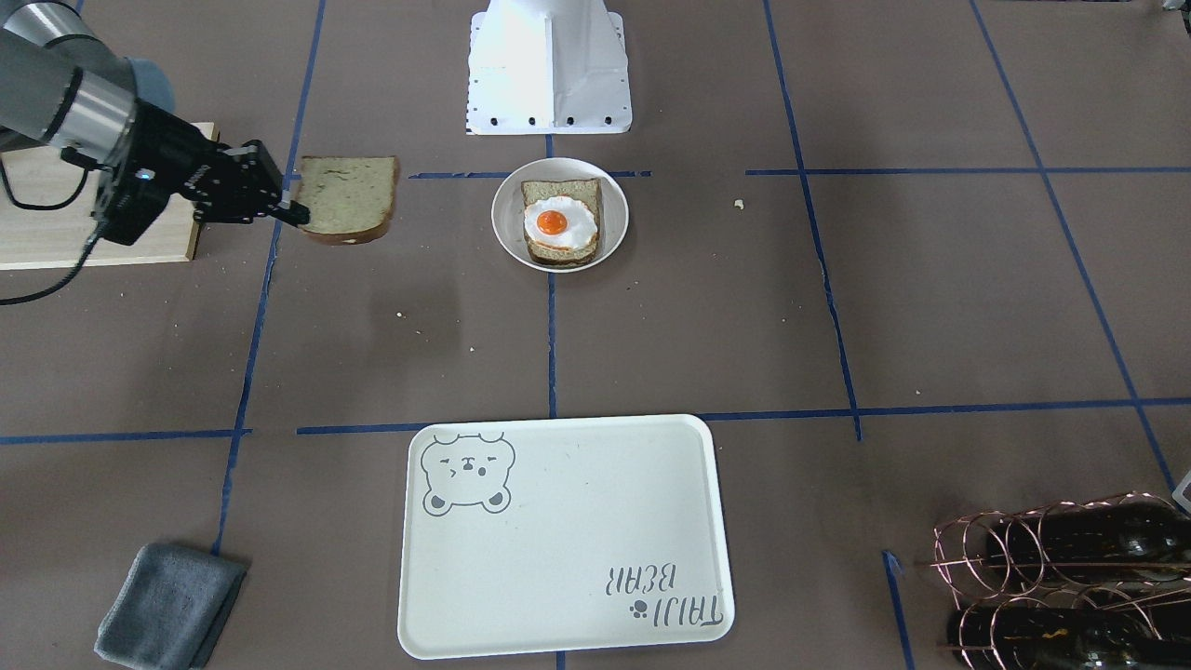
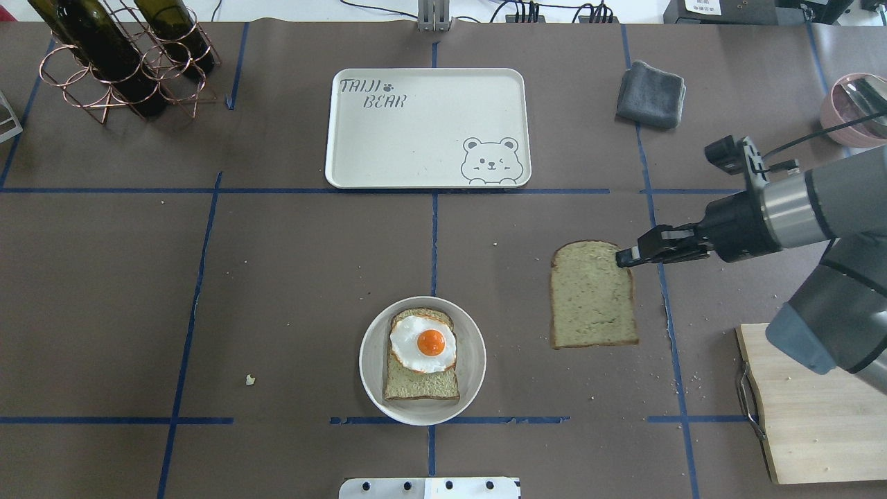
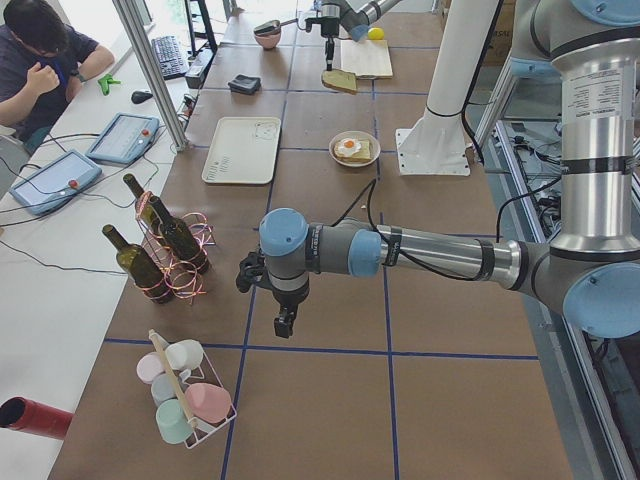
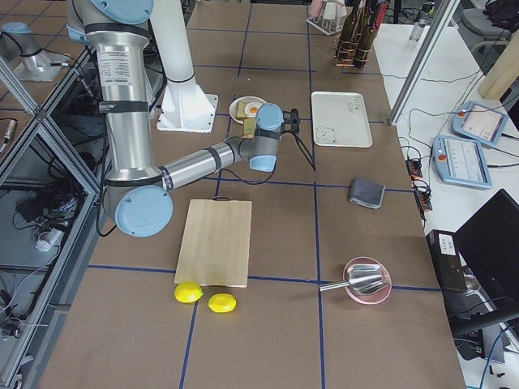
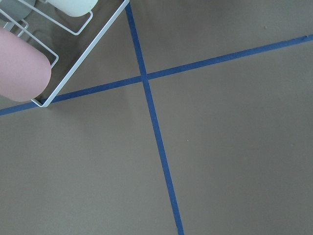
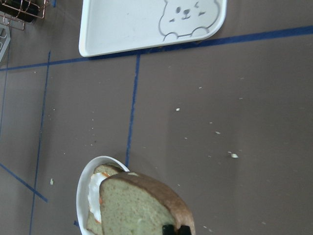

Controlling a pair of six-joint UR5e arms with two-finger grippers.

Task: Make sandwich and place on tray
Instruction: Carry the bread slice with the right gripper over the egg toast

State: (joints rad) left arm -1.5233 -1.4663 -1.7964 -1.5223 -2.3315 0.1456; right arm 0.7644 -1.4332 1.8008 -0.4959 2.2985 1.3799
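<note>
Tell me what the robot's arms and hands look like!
Both are shiny grey tubes with round light-blue caps at the joints. The right arm has a black cable by its wrist and a black two-finger right gripper. The left arm ends in a black left gripper too.

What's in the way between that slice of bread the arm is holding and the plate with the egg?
Nothing visible. The right gripper pinches the bread slice by its edge, and only brown table shows between it and the plate holding the egg-topped slice.
</note>
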